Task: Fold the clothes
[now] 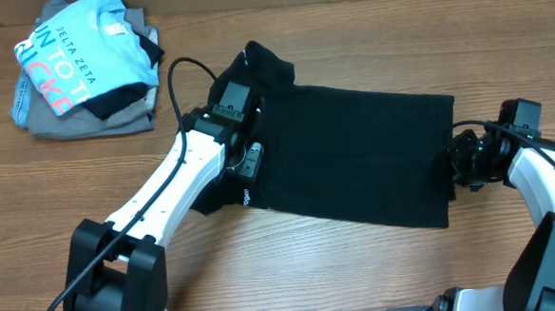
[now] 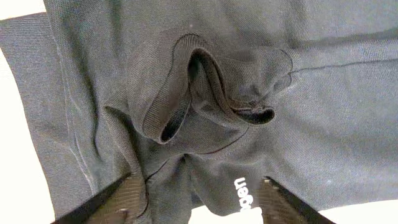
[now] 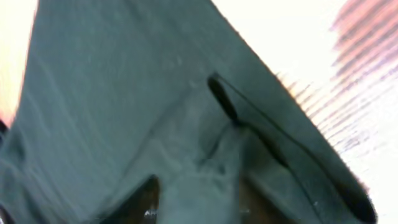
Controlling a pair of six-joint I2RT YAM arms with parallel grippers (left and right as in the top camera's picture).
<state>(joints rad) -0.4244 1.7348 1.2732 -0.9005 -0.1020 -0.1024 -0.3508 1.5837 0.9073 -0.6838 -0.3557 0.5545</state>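
One wooden tabletop (image 1: 359, 265) carries everything we see. Across its middle lies the black T-shirt (image 1: 353, 151), flat and roughly rectangular, with a sleeve poking out at its upper left corner. Well apart, at the far left, a light blue shirt (image 1: 72, 57) sits on a grey garment (image 1: 85, 118). The left gripper (image 2: 199, 193) hangs over the T-shirt's left edge, jaws wide apart and holding nothing, above the bunched collar. The right gripper (image 3: 198, 199) is at the right edge, jaws partly apart around a ridge of fabric. We cannot tell whether they pinch it. A small white logo (image 2: 244, 194) shows between the left jaws.
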